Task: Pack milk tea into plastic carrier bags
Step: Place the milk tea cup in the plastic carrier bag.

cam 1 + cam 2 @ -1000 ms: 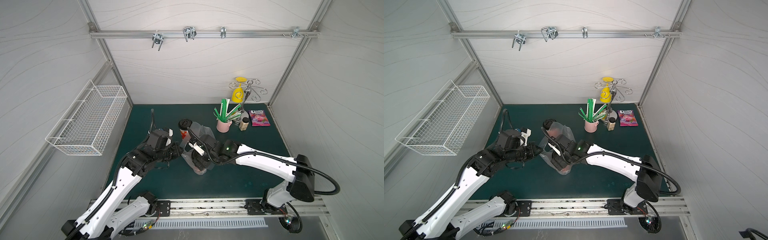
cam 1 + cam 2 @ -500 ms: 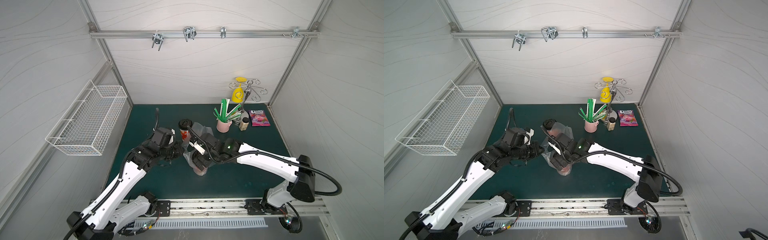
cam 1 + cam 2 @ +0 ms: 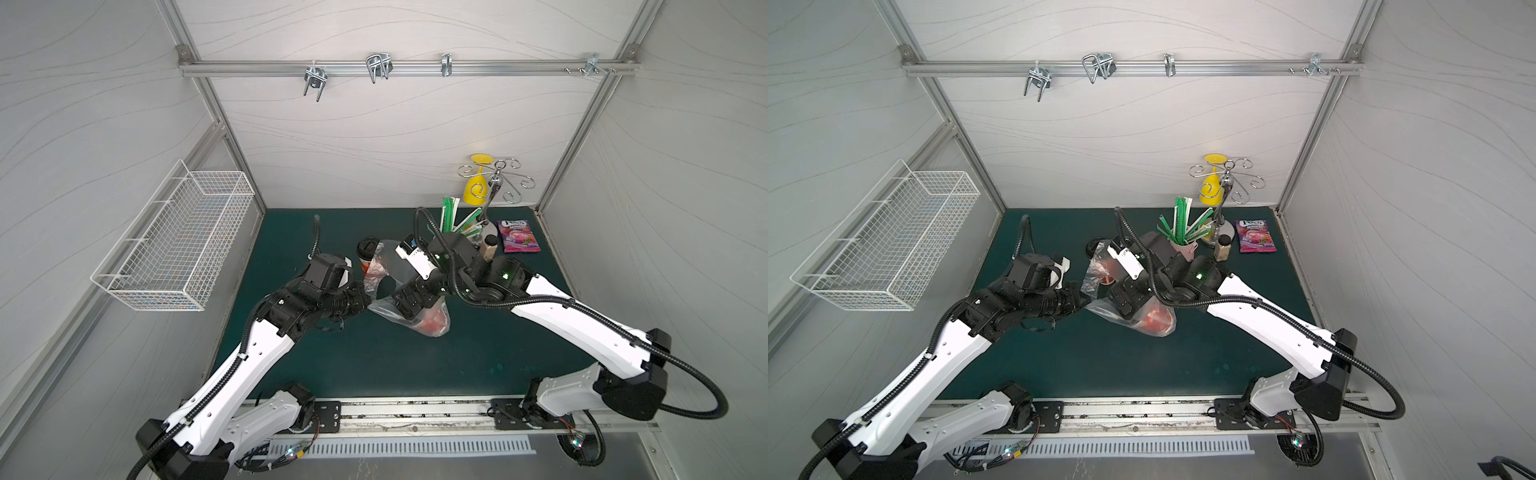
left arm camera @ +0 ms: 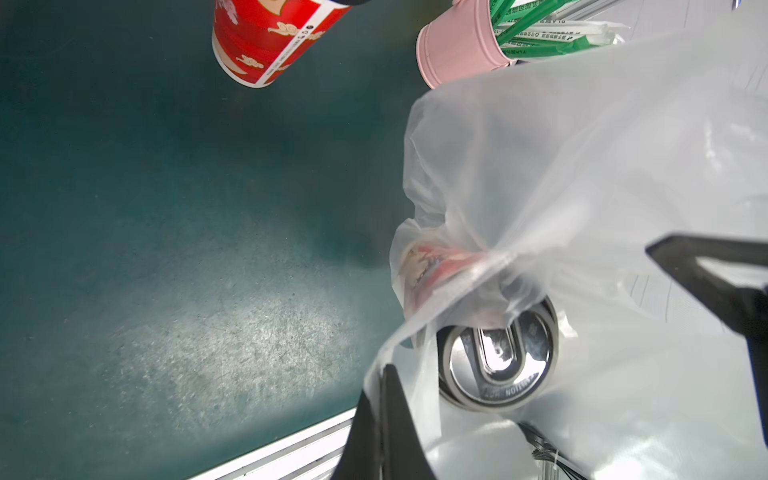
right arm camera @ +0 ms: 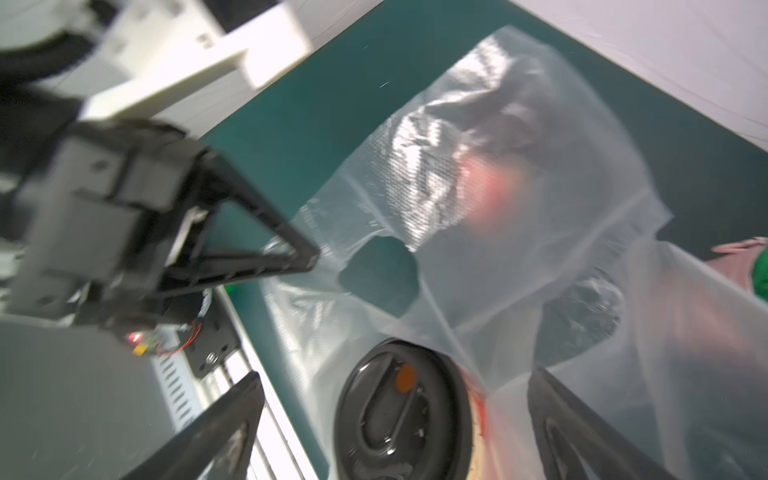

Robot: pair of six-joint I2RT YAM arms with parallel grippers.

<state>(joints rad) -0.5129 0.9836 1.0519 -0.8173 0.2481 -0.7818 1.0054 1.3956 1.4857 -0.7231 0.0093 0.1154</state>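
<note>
One milk tea cup (image 3: 432, 323) leans tilted inside the clear plastic carrier bag (image 3: 388, 279), its black lid (image 4: 496, 361) towards my left arm. My left gripper (image 3: 363, 301) is shut, its fingertips (image 4: 384, 415) pinching the bag's edge next to the oval hand hole (image 5: 380, 272). My right gripper (image 5: 399, 432) is open; its fingers (image 5: 224, 424) stand on either side of that lid (image 5: 399, 411) without touching it. The other milk tea cup (image 3: 368, 257) stands upright behind the bag and shows in the left wrist view as a red cup (image 4: 266, 41).
A pink mug of green straws (image 3: 457, 226), a small tan bottle (image 3: 489, 245) and a purple snack packet (image 3: 520, 236) stand at the back right by a metal hook stand (image 3: 494, 183). A white wire basket (image 3: 183, 241) hangs on the left wall.
My right gripper's jaws have spread a little wider round the bagged cup, and cup and bag have shifted slightly right. My left gripper keeps its pinch on the bag; its arm has swung inward.
</note>
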